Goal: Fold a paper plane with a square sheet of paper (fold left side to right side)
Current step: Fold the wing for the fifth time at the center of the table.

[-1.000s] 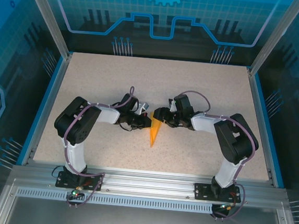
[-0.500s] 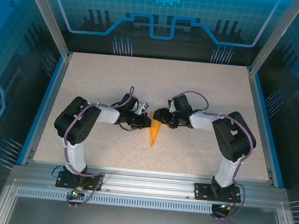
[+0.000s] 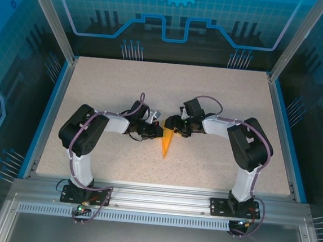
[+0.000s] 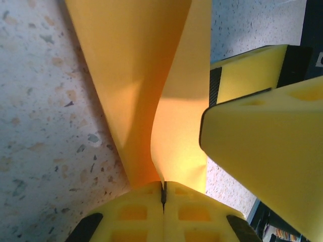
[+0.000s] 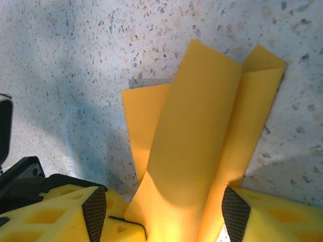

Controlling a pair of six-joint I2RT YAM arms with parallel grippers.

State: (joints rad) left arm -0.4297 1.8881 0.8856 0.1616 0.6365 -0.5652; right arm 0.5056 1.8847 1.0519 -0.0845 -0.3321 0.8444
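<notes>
The square sheet of paper stands as a narrow orange paper plane (image 3: 167, 144) at mid-table, its tip toward the near edge. My left gripper (image 3: 160, 134) is shut on the rear edge of one flap (image 4: 179, 146), pinched where its yellow fingertips (image 4: 136, 214) meet. My right gripper (image 3: 173, 126) is open, facing the left one from the other side. Its two fingers (image 5: 70, 214) straddle the plane's folded layers (image 5: 197, 151), which rise between the black pads. In the left wrist view one right finger (image 4: 267, 151) sits close beside the flap.
The speckled table (image 3: 209, 91) has a blue rim (image 3: 53, 111) on the left and right and an aluminium rail (image 3: 160, 197) at the near edge, where both arm bases are bolted. Bare tabletop lies all round the plane.
The right arm's elbow and wrist have shifted a little to the left, bringing its gripper closer over the plane's rear end. The left arm and the paper have stayed put.
</notes>
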